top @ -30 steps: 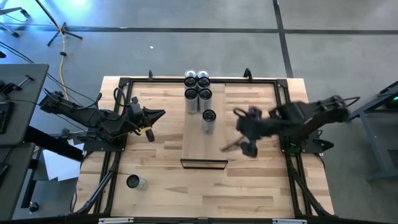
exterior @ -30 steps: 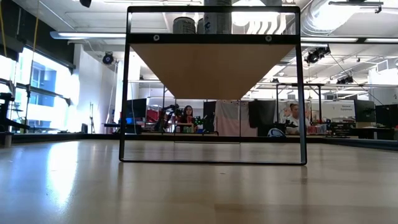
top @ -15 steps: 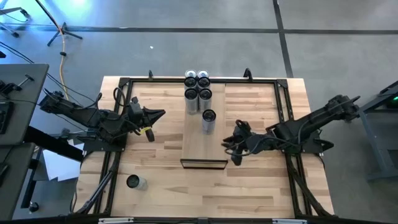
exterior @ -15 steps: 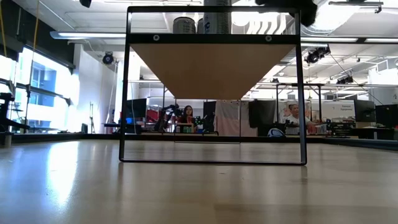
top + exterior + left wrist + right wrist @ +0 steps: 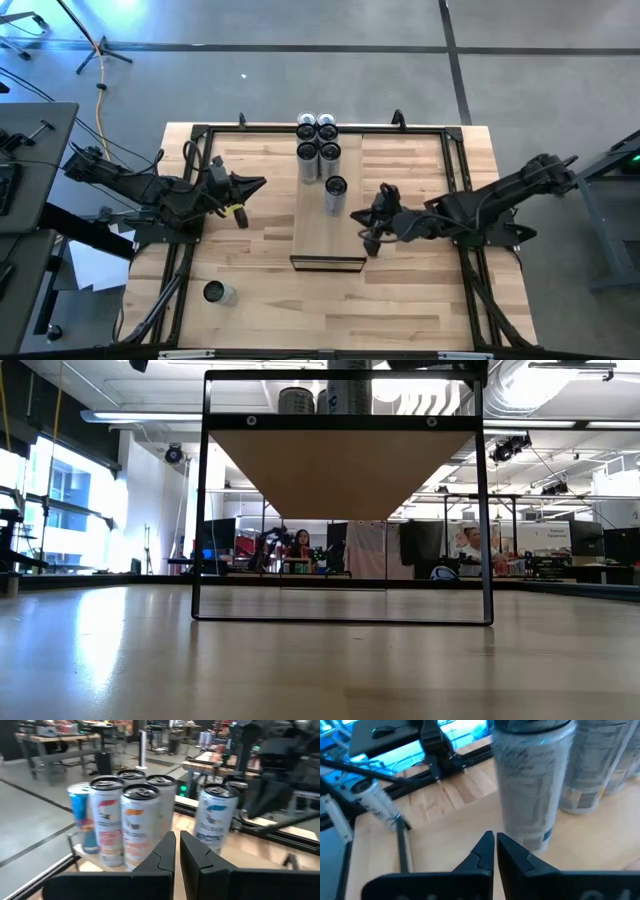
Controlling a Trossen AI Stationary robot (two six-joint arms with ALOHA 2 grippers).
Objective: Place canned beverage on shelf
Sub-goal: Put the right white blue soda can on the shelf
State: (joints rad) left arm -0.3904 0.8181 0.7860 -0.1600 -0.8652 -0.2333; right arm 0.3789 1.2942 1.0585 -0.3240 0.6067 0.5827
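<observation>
The shelf [image 5: 312,232] is a long narrow light wood platform on a dark frame in the middle of the table. Several cans [image 5: 318,140] stand at its far end. A single can [image 5: 335,193] stands upright nearer the middle. My right gripper [image 5: 354,216] is shut and hangs by the shelf's right edge; its tips [image 5: 495,839] are just short of that can's base [image 5: 532,795]. My left gripper [image 5: 262,182] is shut, left of the shelf, pointing at the cans [image 5: 125,815]. Another can [image 5: 216,292] stands upright on the table near the near left corner.
The shelf's dark frame legs [image 5: 486,510] stand on the butcher-block tabletop [image 5: 420,300]. A dark rail frame [image 5: 455,170] runs around the table's edges. In the low view the shelf's underside [image 5: 340,460] shows, and people sit in the room beyond.
My right gripper has sunk and gone toward the table's left, up to the single can on the shelf. It has turned at the wrist, and its fingers have shut on nothing. The cans have kept their places.
</observation>
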